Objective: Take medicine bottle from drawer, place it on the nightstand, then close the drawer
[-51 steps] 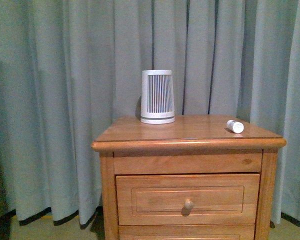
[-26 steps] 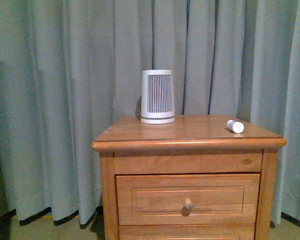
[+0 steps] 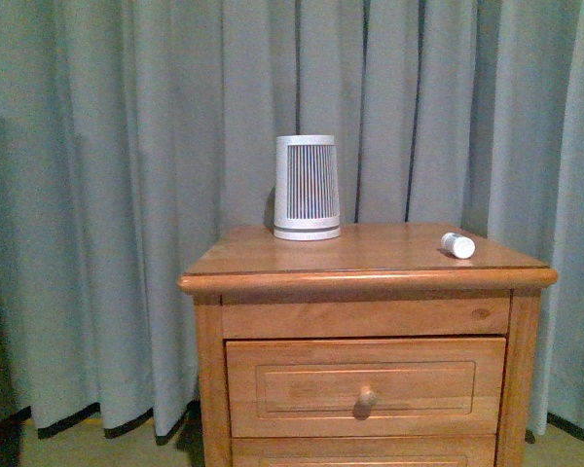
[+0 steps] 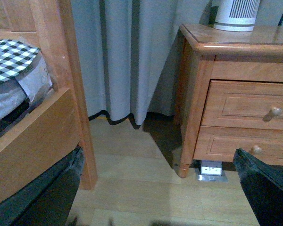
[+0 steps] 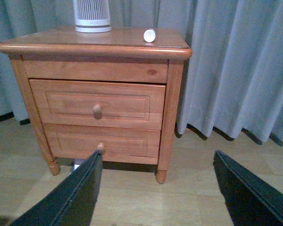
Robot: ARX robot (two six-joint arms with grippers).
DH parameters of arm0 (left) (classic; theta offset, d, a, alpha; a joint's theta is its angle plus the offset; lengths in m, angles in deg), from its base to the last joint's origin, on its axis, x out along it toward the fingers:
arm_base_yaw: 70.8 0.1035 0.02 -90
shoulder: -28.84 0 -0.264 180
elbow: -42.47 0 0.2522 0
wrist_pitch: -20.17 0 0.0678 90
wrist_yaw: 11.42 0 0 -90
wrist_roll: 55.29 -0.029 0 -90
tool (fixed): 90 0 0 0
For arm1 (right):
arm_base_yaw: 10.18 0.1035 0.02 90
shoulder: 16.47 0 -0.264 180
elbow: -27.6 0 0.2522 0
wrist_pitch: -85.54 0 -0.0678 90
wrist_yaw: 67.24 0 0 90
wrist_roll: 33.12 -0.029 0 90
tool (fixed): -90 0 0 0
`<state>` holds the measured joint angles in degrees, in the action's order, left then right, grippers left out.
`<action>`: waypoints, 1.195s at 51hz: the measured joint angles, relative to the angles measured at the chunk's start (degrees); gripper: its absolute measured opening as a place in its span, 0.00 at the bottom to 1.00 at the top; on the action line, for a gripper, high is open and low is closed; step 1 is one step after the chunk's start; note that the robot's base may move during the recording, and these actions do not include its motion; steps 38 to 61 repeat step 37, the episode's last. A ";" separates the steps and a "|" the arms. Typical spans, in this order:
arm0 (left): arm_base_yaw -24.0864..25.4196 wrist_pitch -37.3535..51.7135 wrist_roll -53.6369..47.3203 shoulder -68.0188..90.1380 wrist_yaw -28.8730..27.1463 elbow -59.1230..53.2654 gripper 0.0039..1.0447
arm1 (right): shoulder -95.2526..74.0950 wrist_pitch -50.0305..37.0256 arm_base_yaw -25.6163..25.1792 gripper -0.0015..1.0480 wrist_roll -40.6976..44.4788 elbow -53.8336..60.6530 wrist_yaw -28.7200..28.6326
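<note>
As seen from the front, lying on its side on the table top: medicine bottle, white, round end turned toward the camera, near the right edge and well apart from everything else. Further left and toward the back, standing upright: white slatted tapered cylinder, just before the grey-green curtain. Below the top, shut flush with the frame: upper drawer, with its round wooden knob at the middle of the recessed panel. No arm visible from the front.

From the right wrist, seen whole: table, bottle near the front right part of the top, slatted cylinder behind, upper drawer and lower drawer both closed. Spread wide and holding nothing: right fingers, low over the wooden floor, well apart from the table.

From the left wrist, seen at an angle: table, both drawers closed, upper drawer above lower drawer, a floor socket under the cabinet. Off to the side: wooden bed frame with checked fabric on it. Likewise spread wide and empty: left fingers, down near the floor.
</note>
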<state>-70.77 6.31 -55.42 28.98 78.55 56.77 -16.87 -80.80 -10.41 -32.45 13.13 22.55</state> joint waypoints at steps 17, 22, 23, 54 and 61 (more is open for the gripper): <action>0.00 0.00 0.00 0.00 0.00 0.00 0.94 | 0.00 0.00 0.02 0.93 -0.07 0.02 0.00; 0.00 0.00 0.00 0.00 0.00 0.00 0.94 | 0.00 0.00 0.00 0.93 -0.07 0.00 0.00; 0.00 0.00 0.00 0.00 0.02 0.00 0.94 | 0.00 0.00 0.00 0.93 -0.07 0.00 0.02; 0.00 0.00 0.00 0.00 0.02 0.00 0.94 | 0.00 0.00 0.02 0.93 -0.07 0.00 0.00; 0.00 0.00 0.00 0.00 0.02 0.00 0.94 | 0.00 0.00 0.02 0.93 -0.07 0.00 0.00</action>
